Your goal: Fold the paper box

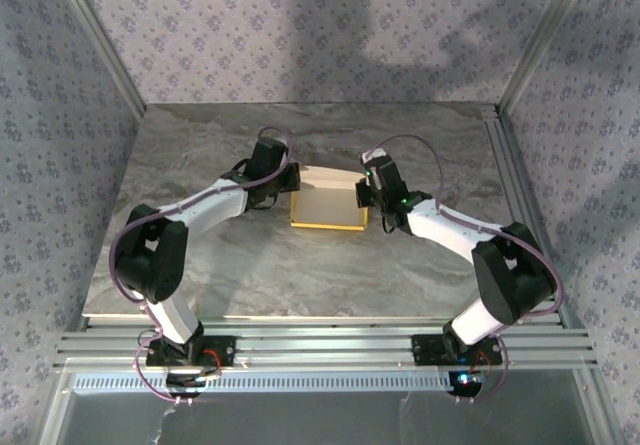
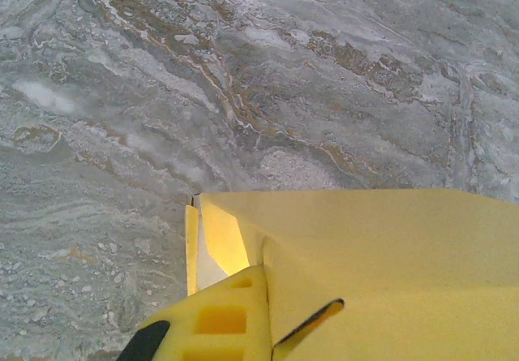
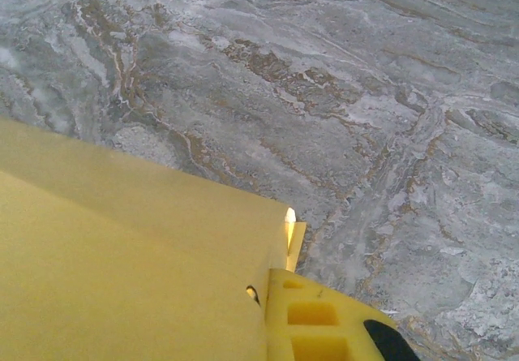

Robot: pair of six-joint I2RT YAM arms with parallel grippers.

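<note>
Both closed on the paper box: left gripper at left edge, right gripper at right.

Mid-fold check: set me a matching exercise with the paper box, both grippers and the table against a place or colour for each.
Things:
1. paper box
2. left gripper
3. right gripper
4. table

Place or colour:
A. grey, marbled
B. at the box's right end
C. yellow, lying mid-table
D. at the box's left end

Pairs: 1-C, 2-D, 3-B, 4-A
</note>
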